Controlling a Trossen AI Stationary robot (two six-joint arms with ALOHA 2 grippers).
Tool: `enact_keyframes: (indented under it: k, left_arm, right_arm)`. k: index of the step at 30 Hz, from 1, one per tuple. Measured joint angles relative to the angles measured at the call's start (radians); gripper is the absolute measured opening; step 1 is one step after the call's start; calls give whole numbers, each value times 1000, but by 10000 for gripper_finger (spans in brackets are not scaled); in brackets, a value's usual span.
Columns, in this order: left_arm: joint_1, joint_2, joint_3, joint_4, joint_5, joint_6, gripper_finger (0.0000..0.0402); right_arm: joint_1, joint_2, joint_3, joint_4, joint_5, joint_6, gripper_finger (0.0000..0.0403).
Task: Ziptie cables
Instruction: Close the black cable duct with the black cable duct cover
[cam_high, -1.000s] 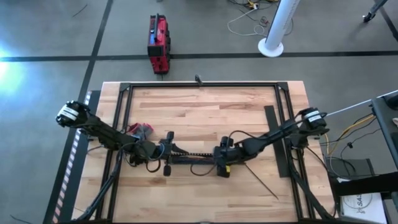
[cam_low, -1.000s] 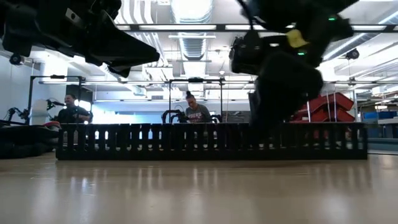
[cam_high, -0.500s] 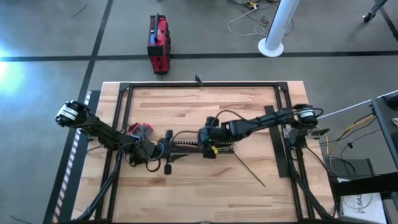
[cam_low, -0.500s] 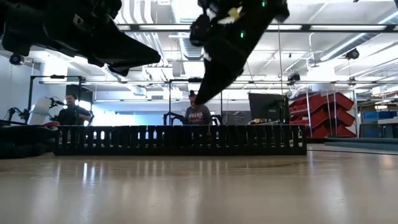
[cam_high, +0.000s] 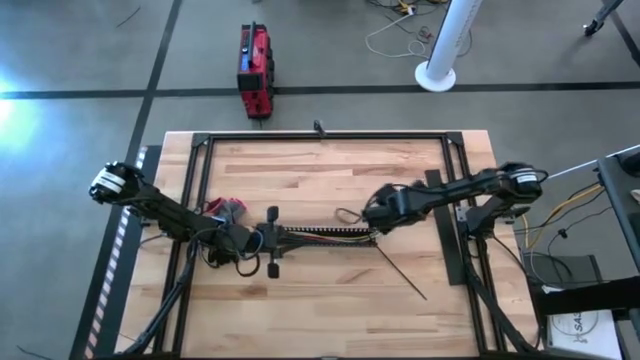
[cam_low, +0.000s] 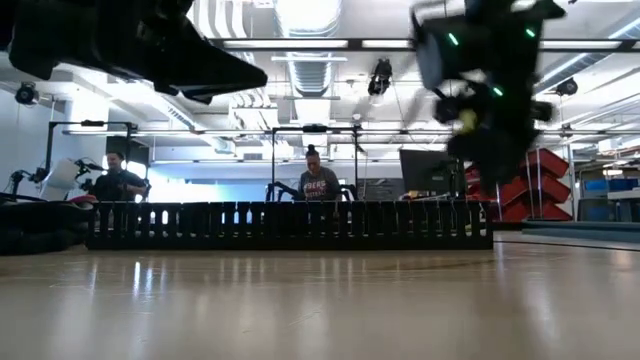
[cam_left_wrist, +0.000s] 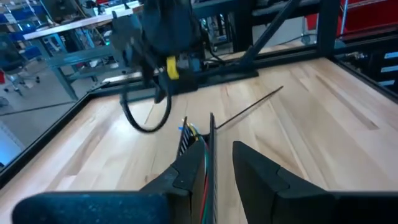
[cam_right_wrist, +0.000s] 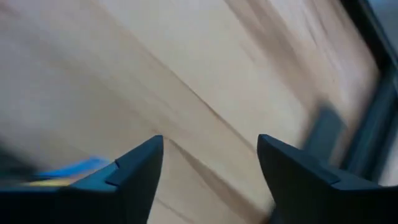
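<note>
Near the table's middle, the left end effector hovers open above one end of the cables, the right end effector spread wide above their other end, the ziptie lying toward the front-right

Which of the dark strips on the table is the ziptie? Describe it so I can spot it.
On the wooden table, look just in front of the right claw. The ziptie lies loose and slanted on bare wood, hair-thin, unlike the wider perforated bar below the left claw.
</note>
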Motion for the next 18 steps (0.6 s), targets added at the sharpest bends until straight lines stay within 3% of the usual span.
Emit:
enact_keyframes:
  k: [3, 8, 16, 18]
  left_arm:
    - [0, -1, 14, -9, 1, 0, 68]
    - [0, -1, 16, -73, 1, 0, 61]
    - [0, -1, 16, -91, 1, 23, 71]
    - [0, -1, 16, -98, 1, 27, 73]
  right_arm:
    - [-7, -9, -100, -74, -55, 207, 223]
    - [-48, -10, -232, -79, -117, 356, 166]
    - [-207, -10, -301, -52, -78, 350, 26]
    - [-249, -10, -308, -51, -59, 335, 7]
